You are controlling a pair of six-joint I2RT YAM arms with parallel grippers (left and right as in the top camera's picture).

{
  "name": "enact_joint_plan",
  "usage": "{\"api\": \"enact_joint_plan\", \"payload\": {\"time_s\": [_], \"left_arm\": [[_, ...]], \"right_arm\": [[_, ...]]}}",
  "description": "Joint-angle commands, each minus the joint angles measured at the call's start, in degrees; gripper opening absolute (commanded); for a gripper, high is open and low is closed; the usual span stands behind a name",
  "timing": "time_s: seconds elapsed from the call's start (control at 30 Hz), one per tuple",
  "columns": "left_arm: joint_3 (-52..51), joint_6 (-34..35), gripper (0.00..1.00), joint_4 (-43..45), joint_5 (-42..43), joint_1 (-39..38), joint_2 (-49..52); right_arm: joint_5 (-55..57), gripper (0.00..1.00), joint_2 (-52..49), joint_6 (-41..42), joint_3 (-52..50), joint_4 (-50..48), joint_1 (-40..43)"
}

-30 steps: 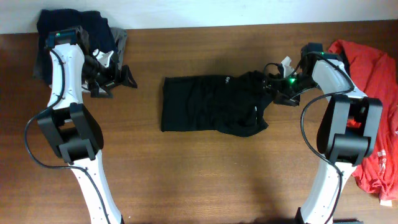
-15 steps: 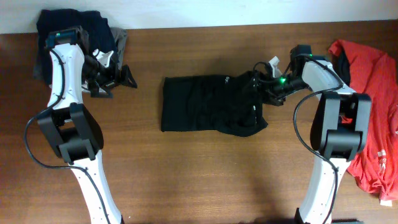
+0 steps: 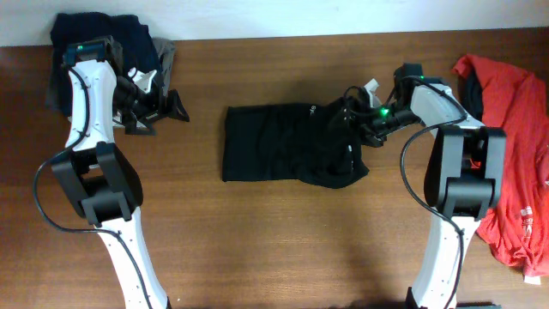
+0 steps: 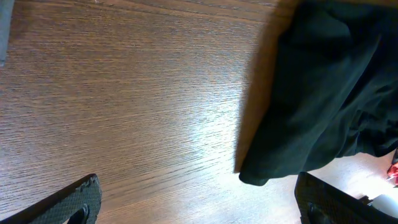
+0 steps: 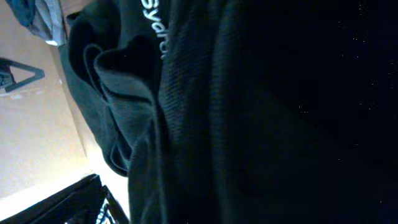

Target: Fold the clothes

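Note:
The black garment (image 3: 292, 144) with small white lettering lies roughly folded at the table's middle. My right gripper (image 3: 364, 120) is down on its bunched right edge. In the right wrist view the black fabric (image 5: 261, 112) and its lettering (image 5: 152, 25) fill the frame. One finger (image 5: 74, 202) shows far out at the lower left and the other is hidden by cloth, so the jaws stand wide. My left gripper (image 3: 168, 108) is open and empty over bare wood, left of the garment (image 4: 323, 87). Its fingertips (image 4: 78, 199) stand far apart.
A red garment (image 3: 515, 129) lies crumpled at the right edge of the table. A navy and grey pile (image 3: 111, 39) sits at the back left corner, behind the left arm. Bare wooden table (image 3: 274, 240) lies in front of the black garment.
My right gripper has moved left, from beside the black garment's right edge onto it. The garment's edge has bunched slightly. The left arm has not moved.

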State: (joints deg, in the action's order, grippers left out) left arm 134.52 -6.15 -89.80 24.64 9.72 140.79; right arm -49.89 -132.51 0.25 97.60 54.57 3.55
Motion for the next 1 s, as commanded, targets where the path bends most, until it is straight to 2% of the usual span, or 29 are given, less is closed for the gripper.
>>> {"api": "enact_joint_plan", "payload": {"time_s": [0.0,0.03,0.13,0.2,0.27,0.3,0.47,0.67,0.97], "left_arm": [[0.74,0.09,0.99,-0.11,0.83,-0.35,-1.97],[0.74,0.09,0.99,-0.11,0.83,-0.35,-1.97],[0.74,0.09,0.99,-0.13,0.83,-0.35,-1.97],[0.74,0.09,0.99,-0.13,0.83,-0.35,-1.97],[0.74,0.09,0.99,-0.11,0.83,-0.35,-1.97],[0.74,0.07,0.99,-0.11,0.83,-0.35,-1.97],[0.74,0.07,0.99,-0.11,0.83,-0.35,-1.97],[0.74,0.09,0.99,-0.09,0.83,-0.35,-1.97],[0.74,0.09,0.99,-0.09,0.83,-0.35,-1.97]], "right_arm": [[1.70,0.93,-2.99,0.48,-1.14,-0.48,-2.45],[2.05,0.84,-2.99,0.92,-1.14,-0.76,-2.67],[4.26,0.44,-2.99,4.24,-1.18,-1.84,-2.84],[6.05,0.24,-2.99,6.34,-1.18,-2.25,-2.78],[7.54,0.08,-2.97,7.37,-1.16,-2.60,-2.51],[7.52,0.04,-2.97,7.34,-1.01,-2.58,-2.32],[10.12,0.04,-2.75,5.84,1.64,0.90,-0.17],[29.70,0.04,-2.73,2.99,13.62,18.47,2.73],[41.44,0.04,-2.73,4.96,31.36,34.69,1.90]]}}
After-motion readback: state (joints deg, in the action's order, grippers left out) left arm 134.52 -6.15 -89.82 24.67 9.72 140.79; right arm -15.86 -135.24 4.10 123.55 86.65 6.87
